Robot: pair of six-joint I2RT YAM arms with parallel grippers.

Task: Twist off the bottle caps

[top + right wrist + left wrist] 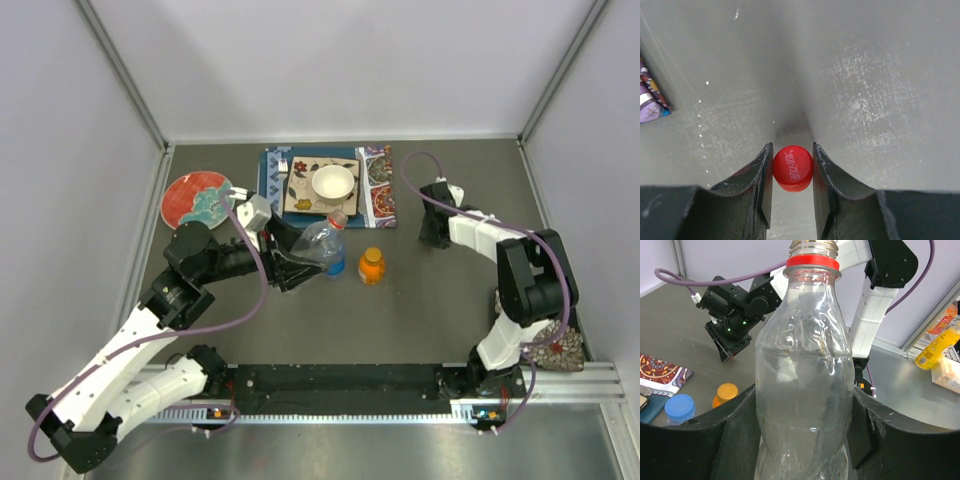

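My left gripper (300, 258) is shut on a clear bottle (320, 242), which it holds tilted over the table. In the left wrist view the bottle (805, 370) fills the gap between my fingers (737, 435); its neck is open and a red ring sits below the thread. My right gripper (435, 230) points down at the table on the right and is shut on the red cap (792, 168). A blue-tinted bottle (336, 264) with a blue cap (679, 407) and an orange bottle (372, 266) with an orange cap (726, 392) stand mid-table. No white cap shows.
A white bowl (333, 183) sits on a patterned placemat (375, 180) at the back. A red plate (190, 200) lies at the back left. A patterned object (556, 350) lies by the right arm's base. Grey walls enclose the table.
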